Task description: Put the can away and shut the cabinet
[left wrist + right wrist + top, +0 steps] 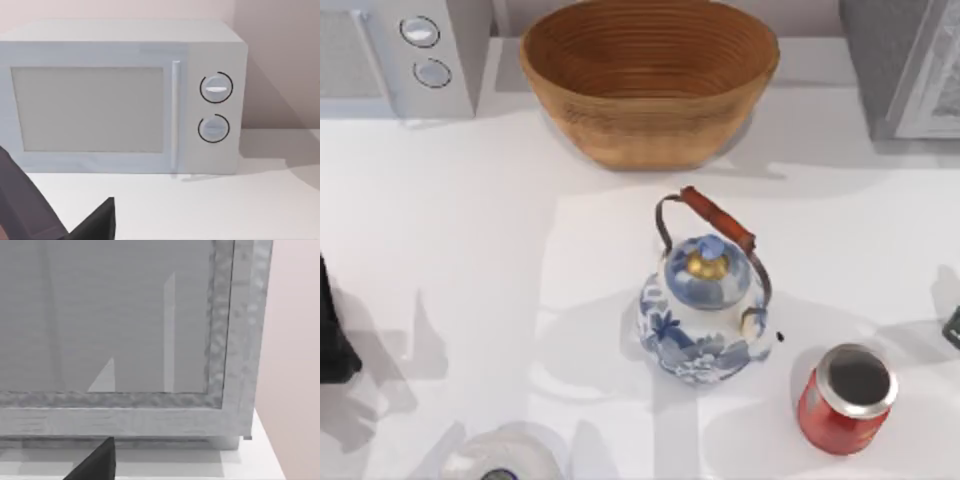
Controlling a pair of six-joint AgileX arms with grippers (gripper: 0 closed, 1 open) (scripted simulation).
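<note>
The small red cylindrical can (846, 398) with a shiny silver top stood upright at about four o'clock, just beside the blue-and-white porcelain teapot (704, 310), likely awaiting pickup. Both arms sat parked at nine and three o'clock; I cannot tell either gripper's opening. No readable writing showed, even on the white microwave (120, 97)

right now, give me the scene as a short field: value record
can: red can upright at the table's front right, untouched
teapot: blue-and-white teapot mid-table, left of the can, apart from it
basket: wicker basket at the back centre
microwave: microwave back left, door shut
cabinet: grey cabinet back right
left arm: parked at the left edge
right arm: parked at the right edge
</note>
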